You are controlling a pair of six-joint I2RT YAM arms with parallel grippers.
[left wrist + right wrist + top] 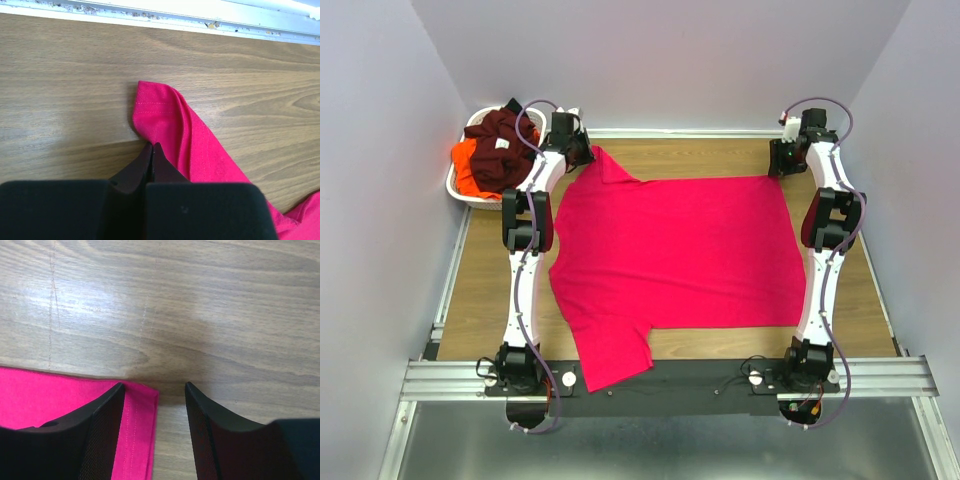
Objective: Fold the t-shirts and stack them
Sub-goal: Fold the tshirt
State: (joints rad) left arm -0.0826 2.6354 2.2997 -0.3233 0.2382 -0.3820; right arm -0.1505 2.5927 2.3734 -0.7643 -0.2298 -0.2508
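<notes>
A bright pinkish-red t-shirt (670, 250) lies spread flat on the wooden table, one sleeve hanging over the near edge. My left gripper (582, 150) is at its far left sleeve. In the left wrist view the jaws (152, 146) are shut, pinching the bunched edge of that sleeve (160, 115). My right gripper (782, 165) is at the shirt's far right corner. In the right wrist view it (152, 385) is open, one finger over the hem corner (135, 420), the other over bare wood. A dark maroon t-shirt (505, 145) and an orange one (468, 165) lie heaped in the basket.
A white oval basket (470, 197) stands at the far left corner of the table. Grey walls close in the back and both sides. A metal rail (670, 375) runs along the near edge, with both arm bases on it.
</notes>
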